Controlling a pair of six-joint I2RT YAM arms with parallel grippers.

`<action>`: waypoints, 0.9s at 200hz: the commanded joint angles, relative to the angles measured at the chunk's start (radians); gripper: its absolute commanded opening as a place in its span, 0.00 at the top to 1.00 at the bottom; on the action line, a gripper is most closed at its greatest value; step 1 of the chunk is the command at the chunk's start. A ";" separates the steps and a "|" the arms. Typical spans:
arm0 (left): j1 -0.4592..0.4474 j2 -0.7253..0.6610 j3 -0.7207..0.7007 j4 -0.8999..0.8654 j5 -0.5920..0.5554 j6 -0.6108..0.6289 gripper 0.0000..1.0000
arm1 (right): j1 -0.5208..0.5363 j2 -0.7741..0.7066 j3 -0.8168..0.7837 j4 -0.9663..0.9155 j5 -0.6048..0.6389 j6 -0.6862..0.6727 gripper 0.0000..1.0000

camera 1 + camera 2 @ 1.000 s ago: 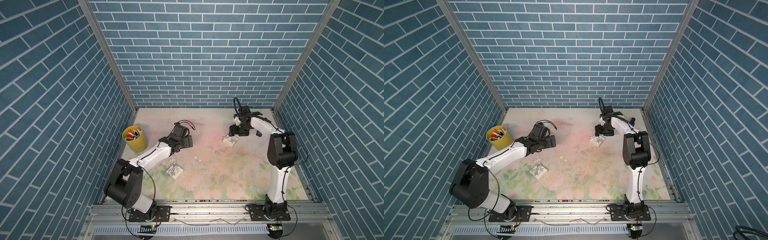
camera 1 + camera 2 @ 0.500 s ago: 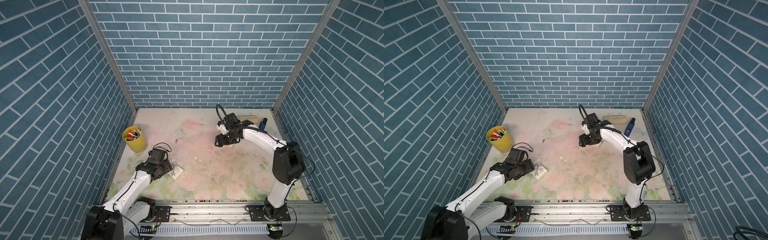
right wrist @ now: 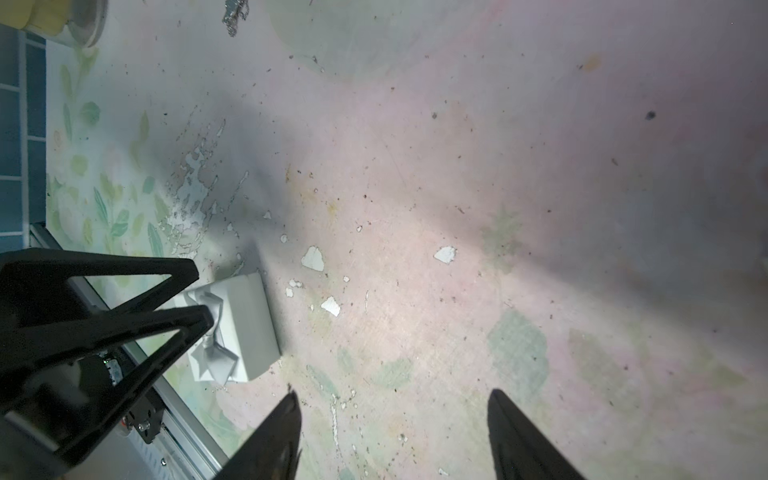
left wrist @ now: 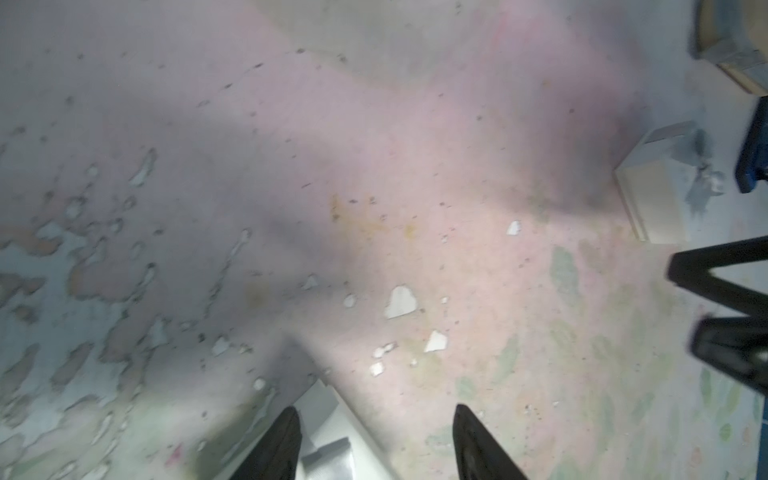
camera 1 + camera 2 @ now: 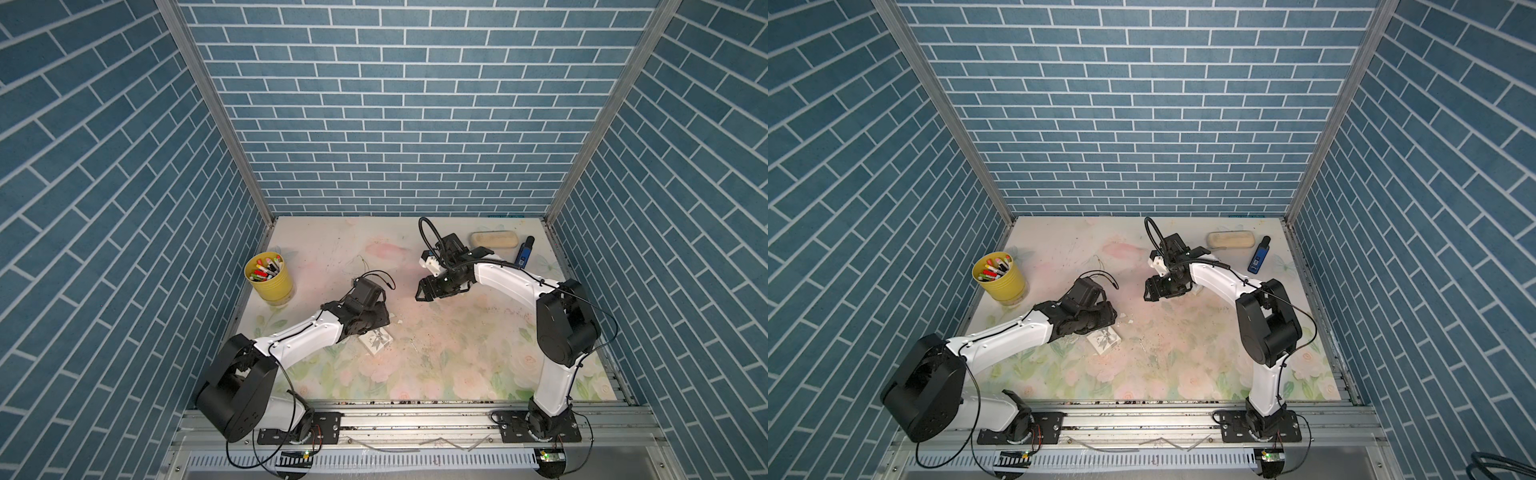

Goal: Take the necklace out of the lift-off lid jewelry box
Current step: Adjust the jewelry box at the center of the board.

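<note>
Left gripper (image 4: pixel 374 415) swung back beside lid (image 5: pixel 376 341), seemingly skewed.

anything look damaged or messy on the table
Yes. The floral mat is worn: its print is peeling in patches, and loose white flakes lie scattered beside the bow-topped white box.

Both top views are bright, sharp and evenly lit from overhead, and shadows on the table (image 5: pixel 457 365) are soft and short. Wide-angle distortion bows the brick walls (image 5: pixel 104 187) toward the edges. The left wrist view is smeared throughout, dimmest at 9 o'clock, with the left gripper (image 4: pixel 375 411) out of focus at 6 o'clock. The right wrist view is crisper. A broad shadow band runs from 10 o'clock to its centre, and it is murky at 3 o'clock.
</note>
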 commanded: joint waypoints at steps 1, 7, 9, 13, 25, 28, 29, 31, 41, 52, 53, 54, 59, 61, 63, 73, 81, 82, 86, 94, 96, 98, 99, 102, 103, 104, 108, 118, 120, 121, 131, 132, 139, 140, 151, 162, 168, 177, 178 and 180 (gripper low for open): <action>-0.010 -0.042 0.050 -0.083 -0.097 0.063 0.37 | -0.001 -0.029 -0.023 -0.003 0.029 0.076 0.29; -0.007 -0.065 0.053 -0.115 -0.121 0.084 0.36 | 0.003 -0.050 -0.055 0.026 0.028 0.118 0.29; -0.004 -0.075 0.053 -0.123 -0.128 0.090 0.36 | 0.006 -0.056 -0.068 0.037 0.028 0.133 0.30; 0.005 -0.089 0.051 -0.142 -0.136 0.104 0.35 | 0.012 -0.073 -0.095 0.059 0.028 0.162 0.30; 0.063 -0.138 0.019 -0.161 -0.104 0.139 0.35 | 0.046 -0.127 -0.175 0.125 0.053 0.240 0.31; 0.083 -0.148 0.008 -0.160 -0.085 0.147 0.35 | 0.059 -0.142 -0.193 0.140 0.062 0.255 0.32; 0.089 -0.152 0.004 -0.157 -0.078 0.150 0.35 | 0.061 -0.146 -0.200 0.144 0.064 0.262 0.32; 0.104 -0.157 -0.005 -0.153 -0.065 0.155 0.35 | 0.069 -0.155 -0.213 0.160 0.066 0.272 0.32; 0.176 -0.181 -0.045 -0.135 0.013 0.175 0.37 | 0.111 -0.193 -0.274 0.212 0.081 0.322 0.33; 0.249 -0.196 -0.086 -0.107 0.099 0.187 0.39 | 0.160 -0.219 -0.323 0.255 0.097 0.361 0.37; 0.256 -0.196 -0.088 -0.104 0.103 0.189 0.40 | 0.165 -0.220 -0.328 0.259 0.097 0.363 0.37; 0.262 -0.198 -0.090 -0.101 0.112 0.191 0.40 | 0.168 -0.222 -0.331 0.263 0.099 0.368 0.37; 0.285 -0.200 -0.104 -0.087 0.149 0.200 0.41 | 0.191 -0.227 -0.346 0.275 0.104 0.381 0.39; 0.294 -0.200 -0.116 -0.082 0.160 0.203 0.42 | 0.201 -0.228 -0.351 0.280 0.104 0.386 0.40; 0.300 -0.201 -0.121 -0.076 0.169 0.209 0.42 | 0.210 -0.228 -0.354 0.283 0.105 0.391 0.41; 0.324 -0.191 -0.125 -0.060 0.210 0.241 0.45 | 0.264 -0.228 -0.362 0.296 0.112 0.402 0.45; 0.333 -0.162 -0.107 -0.056 0.238 0.272 0.47 | 0.312 -0.228 -0.363 0.300 0.125 0.403 0.48; 0.333 -0.158 -0.104 -0.056 0.243 0.276 0.47 | 0.318 -0.227 -0.363 0.298 0.127 0.404 0.49; 0.336 -0.137 -0.100 -0.058 0.256 0.291 0.49 | 0.343 -0.225 -0.360 0.297 0.137 0.405 0.50; 0.337 -0.087 -0.046 -0.055 0.292 0.317 0.54 | 0.388 -0.218 -0.354 0.301 0.152 0.408 0.53; 0.337 -0.074 -0.037 -0.053 0.300 0.321 0.55 | 0.399 -0.215 -0.352 0.301 0.154 0.410 0.54; 0.338 -0.060 -0.027 -0.050 0.313 0.325 0.56 | 0.409 -0.213 -0.351 0.303 0.157 0.412 0.55; 0.337 -0.052 -0.025 -0.050 0.318 0.327 0.57 | 0.414 -0.211 -0.349 0.304 0.158 0.413 0.55; 0.337 -0.030 -0.011 -0.044 0.331 0.331 0.59 | 0.430 -0.206 -0.348 0.307 0.163 0.416 0.57; 0.338 -0.022 -0.006 -0.043 0.333 0.333 0.59 | 0.434 -0.203 -0.347 0.307 0.163 0.418 0.57; 0.337 -0.016 -0.002 -0.041 0.341 0.333 0.60 | 0.441 -0.202 -0.346 0.308 0.165 0.420 0.58; 0.338 0.011 0.014 -0.030 0.361 0.334 0.64 | 0.457 -0.194 -0.343 0.314 0.168 0.425 0.59; 0.335 0.071 0.041 0.006 0.407 0.331 0.73 | 0.493 -0.167 -0.333 0.335 0.164 0.433 0.63; 0.335 0.080 0.045 0.012 0.411 0.329 0.74 | 0.498 -0.159 -0.330 0.338 0.163 0.434 0.64; 0.334 0.085 0.046 0.019 0.412 0.328 0.74 | 0.501 -0.156 -0.329 0.339 0.162 0.434 0.64; 0.332 0.126 0.059 0.057 0.427 0.319 0.76 | 0.522 -0.114 -0.296 0.330 0.156 0.431 0.67; 0.332 0.130 0.060 0.058 0.426 0.319 0.76 | 0.524 -0.110 -0.291 0.327 0.156 0.430 0.68; 0.331 0.155 0.066 0.079 0.433 0.317 0.76 | 0.535 -0.081 -0.262 0.308 0.152 0.417 0.69; 0.332 0.159 0.068 0.082 0.432 0.317 0.76 | 0.536 -0.077 -0.256 0.306 0.152 0.414 0.69; 0.329 0.198 0.078 0.103 0.447 0.315 0.76 | 0.546 -0.040 -0.213 0.300 0.144 0.393 0.70; 0.330 0.236 0.084 0.120 0.463 0.313 0.77 | 0.549 0.000 -0.176 0.302 0.111 0.370 0.70; 0.329 0.253 0.086 0.125 0.468 0.314 0.77 | 0.548 0.024 -0.152 0.295 0.099 0.356 0.70; 0.329 0.273 0.086 0.133 0.473 0.313 0.77 | 0.547 0.056 -0.118 0.280 0.091 0.330 0.70; 0.329 0.273 0.086 0.134 0.473 0.313 0.77 | 0.547 0.059 -0.116 0.278 0.091 0.326 0.70; 0.330 0.277 0.086 0.134 0.472 0.314 0.77 | 0.547 0.065 -0.108 0.275 0.089 0.322 0.70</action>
